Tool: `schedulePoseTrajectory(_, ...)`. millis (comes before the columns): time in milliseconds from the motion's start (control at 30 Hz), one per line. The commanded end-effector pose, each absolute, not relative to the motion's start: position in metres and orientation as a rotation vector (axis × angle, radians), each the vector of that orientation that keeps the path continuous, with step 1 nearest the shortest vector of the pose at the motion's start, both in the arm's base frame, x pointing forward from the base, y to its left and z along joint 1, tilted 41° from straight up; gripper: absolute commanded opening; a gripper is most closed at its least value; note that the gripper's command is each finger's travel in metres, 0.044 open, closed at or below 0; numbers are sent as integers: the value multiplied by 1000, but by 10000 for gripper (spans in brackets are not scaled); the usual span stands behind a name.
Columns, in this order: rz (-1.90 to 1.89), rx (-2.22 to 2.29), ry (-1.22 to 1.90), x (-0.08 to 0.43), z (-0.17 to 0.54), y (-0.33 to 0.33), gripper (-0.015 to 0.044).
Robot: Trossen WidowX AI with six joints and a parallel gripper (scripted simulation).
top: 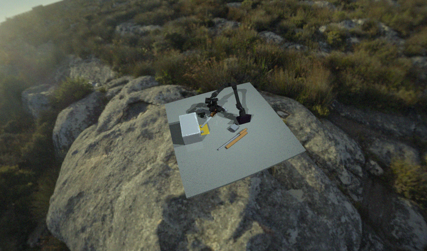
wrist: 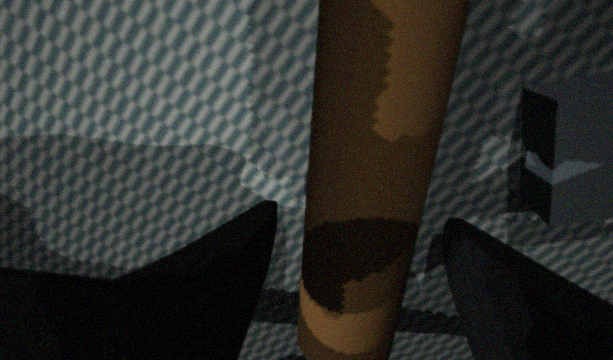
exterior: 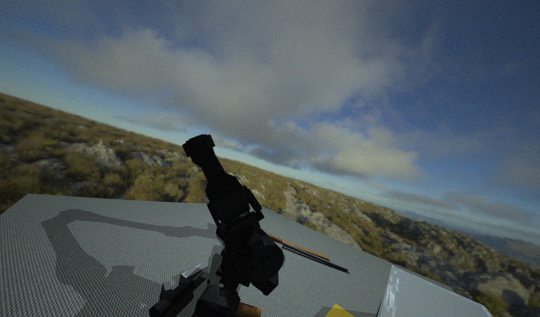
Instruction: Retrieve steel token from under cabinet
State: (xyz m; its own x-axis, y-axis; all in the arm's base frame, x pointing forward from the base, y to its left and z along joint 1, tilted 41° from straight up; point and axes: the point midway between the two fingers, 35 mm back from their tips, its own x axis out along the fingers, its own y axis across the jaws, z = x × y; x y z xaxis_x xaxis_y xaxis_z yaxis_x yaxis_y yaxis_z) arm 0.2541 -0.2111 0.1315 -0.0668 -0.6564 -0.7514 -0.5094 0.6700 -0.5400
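My gripper [top: 214,112] [wrist: 359,222] is open, its fingertips on either side of the orange handle [top: 212,114] [exterior: 250,310] [wrist: 366,165] of a tool, with gaps showing on both sides in the wrist view. The tool's flat grey blade [top: 205,122] points towards the white cabinet [top: 189,124] [exterior: 425,295] and ends by the yellow marked area [top: 205,128] [exterior: 336,311]. A small grey piece [top: 202,131], seemingly the token, shows at the area's cabinet side; whether it is wholly inside or touches anything is too small to tell. The vent slots are not visible.
A thin grey rod [top: 228,142] [exterior: 319,260] with an orange handle lies beside an orange stick [top: 237,139]. A grey block [top: 233,128] lies near the arm's base [top: 243,119]. A pale piece [exterior: 194,270] lies behind the gripper. A grey slotted object [wrist: 581,145] is right of the handle.
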Motion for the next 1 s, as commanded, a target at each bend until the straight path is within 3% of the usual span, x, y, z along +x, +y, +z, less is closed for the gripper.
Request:
schedulePoseTrajectory(0, -156, -947, 1720, 254, 131, -212, 270)
schedulePoseTrajectory(367, -152, -951, 1721, 252, 128, -214, 270)
schedulePoseTrajectory(500, -162, -950, 1715, 254, 131, -213, 165)
schedulePoseTrajectory(800, -162, -950, 1715, 254, 131, -213, 105)
schedulePoseTrajectory(933, -162, -950, 1715, 254, 131, -213, 0)
schedulePoseTrajectory(967, -162, -950, 1715, 254, 131, -213, 0)
